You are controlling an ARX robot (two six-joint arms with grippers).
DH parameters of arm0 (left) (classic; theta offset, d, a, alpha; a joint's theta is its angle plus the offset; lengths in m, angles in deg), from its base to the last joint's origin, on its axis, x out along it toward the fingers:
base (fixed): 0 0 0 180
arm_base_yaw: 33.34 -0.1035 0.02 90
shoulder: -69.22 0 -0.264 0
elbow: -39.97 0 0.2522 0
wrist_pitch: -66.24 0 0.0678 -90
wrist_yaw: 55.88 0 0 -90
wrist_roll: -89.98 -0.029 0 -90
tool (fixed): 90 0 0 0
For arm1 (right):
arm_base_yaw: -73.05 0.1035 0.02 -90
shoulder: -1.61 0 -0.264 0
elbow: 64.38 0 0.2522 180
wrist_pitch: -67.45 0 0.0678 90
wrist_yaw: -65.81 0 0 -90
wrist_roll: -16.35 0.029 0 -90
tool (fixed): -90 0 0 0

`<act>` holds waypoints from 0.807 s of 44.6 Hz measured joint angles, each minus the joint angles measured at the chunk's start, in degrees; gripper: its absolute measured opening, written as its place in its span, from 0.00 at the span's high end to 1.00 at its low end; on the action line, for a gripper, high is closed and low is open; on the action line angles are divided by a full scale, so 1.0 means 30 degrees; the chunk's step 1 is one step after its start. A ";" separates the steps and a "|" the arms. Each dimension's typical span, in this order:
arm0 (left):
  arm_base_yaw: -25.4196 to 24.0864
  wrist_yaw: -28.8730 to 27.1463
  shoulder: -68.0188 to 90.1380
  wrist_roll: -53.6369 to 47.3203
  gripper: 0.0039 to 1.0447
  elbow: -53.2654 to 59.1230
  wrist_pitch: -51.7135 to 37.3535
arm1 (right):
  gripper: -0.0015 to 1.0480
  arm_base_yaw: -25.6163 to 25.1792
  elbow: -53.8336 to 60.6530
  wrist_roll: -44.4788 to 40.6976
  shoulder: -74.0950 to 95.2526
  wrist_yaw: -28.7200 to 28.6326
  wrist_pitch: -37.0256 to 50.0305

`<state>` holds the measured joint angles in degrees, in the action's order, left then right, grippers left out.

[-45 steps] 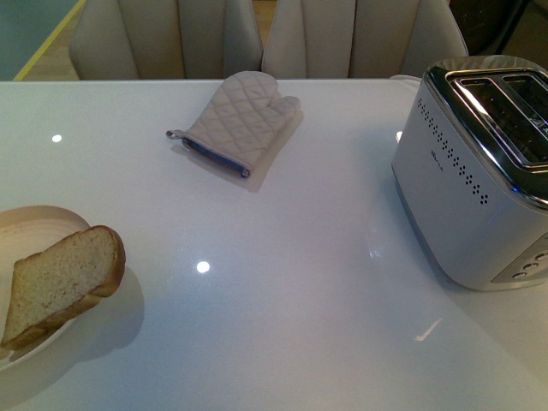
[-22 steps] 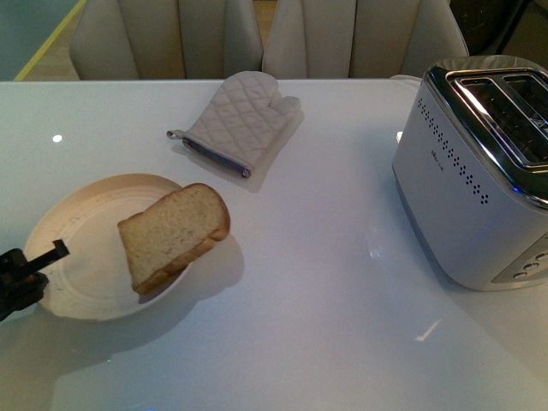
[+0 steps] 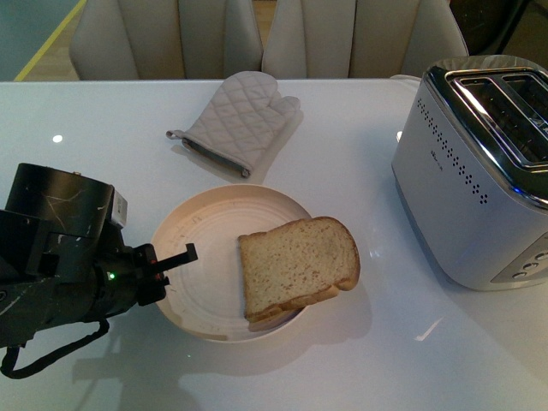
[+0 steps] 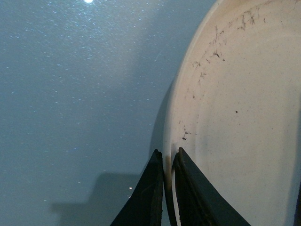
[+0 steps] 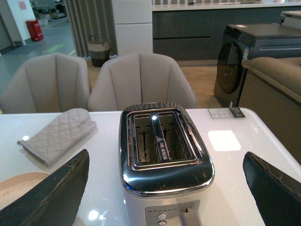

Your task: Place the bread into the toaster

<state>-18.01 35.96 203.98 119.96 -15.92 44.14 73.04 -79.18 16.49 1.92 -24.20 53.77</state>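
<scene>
Bread [image 3: 298,267] lay on the plate [image 3: 205,231] near the toaster [image 3: 467,180]. Left pincer [image 4: 167,159] pinched the plate rim (right pincer [image 5: 165,155] wide apart); next, probably, release it.

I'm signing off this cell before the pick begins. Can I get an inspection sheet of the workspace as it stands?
Surface: glossy white table, ceiling lights mirrored in it.
Job's things: tan speckled bread slice lies on a round cream plate, overhanging its rim toward the silver-white two-slot toaster; both slots look empty.
Clutter: quilted beige oven mitt lying flat beyond the plate.
Grippers: left gripper shut on the plate's rim; right gripper open, holding nothing, facing the toaster.
Cables: black cable loop hanging under the left arm.
Surroundings: two beige upholstered chairs behind the table; dark front-loading appliance further back.
</scene>
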 joint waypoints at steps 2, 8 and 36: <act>0.0233 -0.0058 0.0036 0.0189 0.96 -0.0066 0.0036 | 0.09 0.0000 0.0000 0.0000 0.0000 0.0000 0.0000; 0.0627 -0.0131 0.0117 0.0503 0.96 -0.0197 0.0051 | 0.09 0.0000 0.0000 0.0000 0.0000 0.0000 0.0000; -0.2091 -0.0437 -0.6776 0.1712 0.22 0.3439 -0.2535 | 0.09 0.0000 0.0000 0.0000 0.0000 0.0000 0.0000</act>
<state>-24.28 34.65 183.65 125.09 -5.60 36.53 73.04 -79.18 16.49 1.92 -24.20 53.77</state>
